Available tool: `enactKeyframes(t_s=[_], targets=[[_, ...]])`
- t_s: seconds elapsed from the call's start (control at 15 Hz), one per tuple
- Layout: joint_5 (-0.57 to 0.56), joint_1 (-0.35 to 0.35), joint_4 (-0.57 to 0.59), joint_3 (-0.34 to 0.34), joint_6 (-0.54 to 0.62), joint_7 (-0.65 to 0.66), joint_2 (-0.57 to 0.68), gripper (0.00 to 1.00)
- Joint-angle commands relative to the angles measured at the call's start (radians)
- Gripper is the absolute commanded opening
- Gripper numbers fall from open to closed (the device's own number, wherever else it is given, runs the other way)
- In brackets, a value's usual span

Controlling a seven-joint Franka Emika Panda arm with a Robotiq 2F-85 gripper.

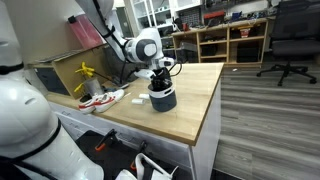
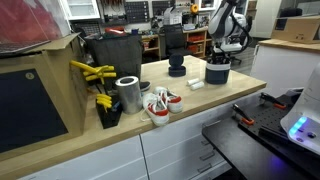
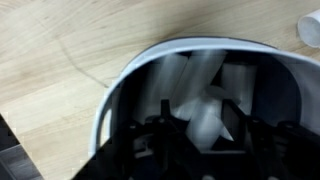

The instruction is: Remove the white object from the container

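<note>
End effector (image 1: pixel 159 86) down inside dark tub (image 1: pixel 164 100); white piece (image 3: pixel 205 122) not yet out; lift-out left to do; jaw opening, grip indiscernible.

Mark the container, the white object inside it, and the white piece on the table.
container (image 2: pixel 218 76): exterior view, outer wall.
white object (image 3: pixel 207 122): wrist view, its blurred middle.
white piece (image 2: pixel 195 86): exterior view, top face.

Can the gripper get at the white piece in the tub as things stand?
Probably yes: the gripper hangs over the open tub, and the wrist view shows the white piece inside, uncovered.
</note>
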Motion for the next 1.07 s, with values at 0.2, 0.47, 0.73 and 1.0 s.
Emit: enactKeyframes(t_s=[0.2, 0.47, 0.73, 1.0], targets=[[0.016, 0.009, -0.027, 0.0, 0.086, -0.017, 0.033, 0.59], [0.122, -0.018, -0.038, 0.033, 0.103, -0.083, 0.016, 0.68], [0.25, -0.052, -0.049, 0.067, 0.103, -0.197, -0.001, 0.88], [0.303, -0.064, -0.056, 0.072, 0.146, -0.261, 0.021, 0.85]])
